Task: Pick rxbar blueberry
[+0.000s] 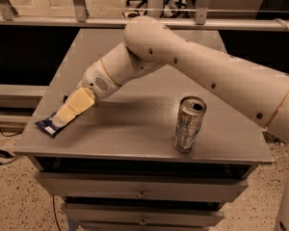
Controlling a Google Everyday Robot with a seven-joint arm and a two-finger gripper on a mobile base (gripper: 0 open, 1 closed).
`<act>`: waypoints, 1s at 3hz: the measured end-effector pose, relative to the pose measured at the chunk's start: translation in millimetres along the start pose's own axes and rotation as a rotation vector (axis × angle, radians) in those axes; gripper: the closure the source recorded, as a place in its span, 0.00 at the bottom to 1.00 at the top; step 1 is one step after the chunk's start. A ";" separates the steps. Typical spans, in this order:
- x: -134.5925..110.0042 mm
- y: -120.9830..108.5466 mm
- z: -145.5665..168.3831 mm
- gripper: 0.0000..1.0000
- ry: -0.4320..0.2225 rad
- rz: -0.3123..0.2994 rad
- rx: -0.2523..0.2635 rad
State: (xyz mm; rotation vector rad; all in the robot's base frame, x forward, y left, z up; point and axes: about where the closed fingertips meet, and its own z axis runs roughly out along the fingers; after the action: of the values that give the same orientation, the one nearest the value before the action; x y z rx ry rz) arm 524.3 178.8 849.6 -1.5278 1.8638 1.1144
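The rxbar blueberry (49,124) is a flat dark blue wrapper lying at the front left corner of the grey table (135,129). Only its lower left end shows. My gripper (71,109), pale cream at the end of the white arm (183,66), is low over the bar, covers its upper right part and appears to touch it. The arm reaches in from the right, across the table.
A silver drink can (188,124) stands upright, opened, near the table's front right. The table has drawers (142,192) below its front edge. A metal railing (86,18) runs behind the table. The floor is speckled.
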 end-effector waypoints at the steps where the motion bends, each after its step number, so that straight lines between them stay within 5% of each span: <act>1: 1.4 5.1 1.5 0.31 -0.004 0.006 -0.016; 3: 5.5 13.4 6.5 0.77 -0.013 0.030 -0.037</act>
State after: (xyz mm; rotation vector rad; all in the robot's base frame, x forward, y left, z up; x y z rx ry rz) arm 509.2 181.6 845.5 -1.5143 1.8728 1.1761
